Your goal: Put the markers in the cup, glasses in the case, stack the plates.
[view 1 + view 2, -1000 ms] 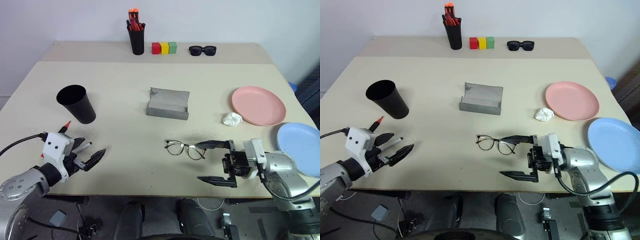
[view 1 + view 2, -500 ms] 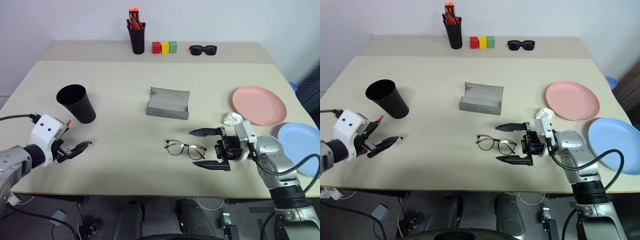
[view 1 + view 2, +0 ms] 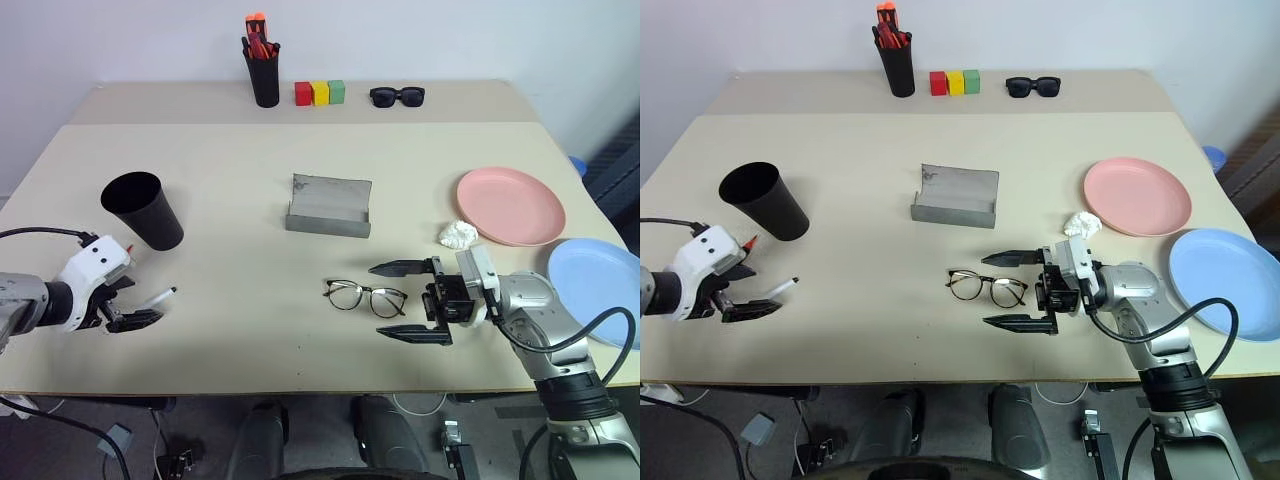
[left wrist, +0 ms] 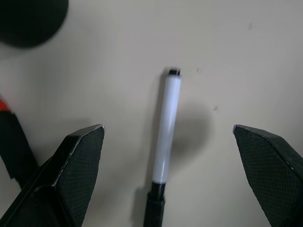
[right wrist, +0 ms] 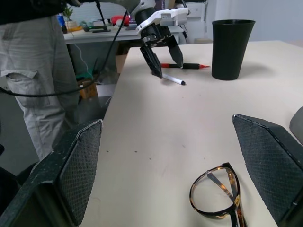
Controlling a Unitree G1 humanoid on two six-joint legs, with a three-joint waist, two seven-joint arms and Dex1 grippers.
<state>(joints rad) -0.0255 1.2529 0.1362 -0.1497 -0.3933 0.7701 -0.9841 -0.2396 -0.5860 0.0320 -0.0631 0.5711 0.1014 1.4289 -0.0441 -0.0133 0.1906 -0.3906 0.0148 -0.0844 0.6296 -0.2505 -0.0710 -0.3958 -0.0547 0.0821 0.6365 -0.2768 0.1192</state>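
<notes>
The white-barrelled marker with a black cap (image 4: 167,142) lies flat on the beige counter (image 3: 250,220), and the left gripper (image 3: 128,306) hangs over it with its two black fingers spread wide, one to each side of the barrel and neither touching it; it holds nothing. Just beside it, toward the cup, lies the black marker with a red cap and red end (image 5: 183,65), partly hidden behind the left gripper in the head views. The wide black tapered plastic cup (image 3: 143,209) stands upright near both markers, farther back on the counter. The thin wire-framed eyeglasses with clear roundish lenses (image 3: 365,297) rest folded near the counter's front edge, and the right gripper (image 3: 403,300) sits just beside them with its fingers fully parted, pointing toward the lenses, gripping nothing and not touching the frame. The grey rectangular felt-like glasses case (image 3: 330,206) lies open behind the eyeglasses, mid-counter. To the right, the salmon pink round plastic plate (image 3: 511,206) and the light blue round plastic plate (image 3: 600,290) lie side by side, unstacked, with a small crumpled white wad (image 3: 459,235) next to the pink one.
</notes>
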